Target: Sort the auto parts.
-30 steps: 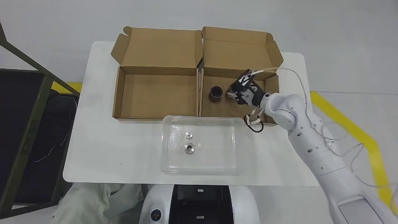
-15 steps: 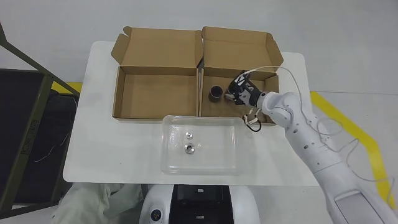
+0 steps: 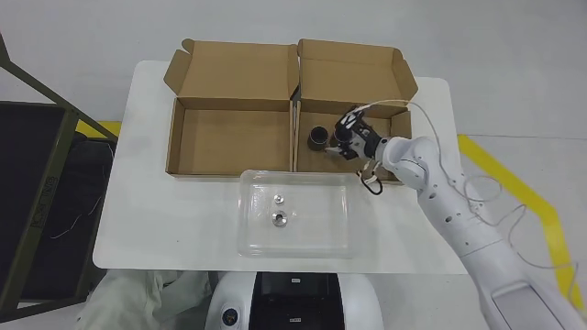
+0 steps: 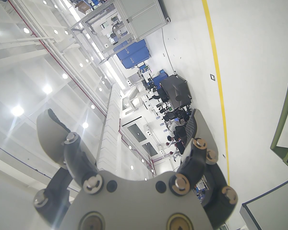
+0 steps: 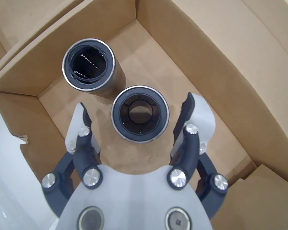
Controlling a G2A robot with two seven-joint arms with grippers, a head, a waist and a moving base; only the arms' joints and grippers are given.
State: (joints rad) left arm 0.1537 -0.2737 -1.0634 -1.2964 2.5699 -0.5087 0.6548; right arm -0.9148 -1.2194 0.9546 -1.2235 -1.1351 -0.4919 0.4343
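Two dark cylindrical parts with metal rims stand upright side by side in the right cardboard box [image 3: 348, 73]: one [image 5: 88, 66] [image 3: 317, 137] near the box's left wall, and another beside it. My right gripper [image 5: 136, 106] [image 3: 345, 137] hangs open over the second part, one finger on each side, with a gap to both pads. Two small metal parts [image 3: 278, 202] [image 3: 280, 219] lie in the clear plastic tray [image 3: 249, 238]. My left gripper [image 4: 121, 118] is open, holds nothing, and points out at the room.
An empty cardboard box [image 3: 229, 142] with its flap up stands to the left of the right one, touching it. The clear tray sits in front of both boxes on the white table [image 3: 147, 192]. Bare tabletop lies left of the tray.
My right gripper has shifted slightly left inside the right box, closer to the part near the box's left wall. The tray and boxes have not moved.
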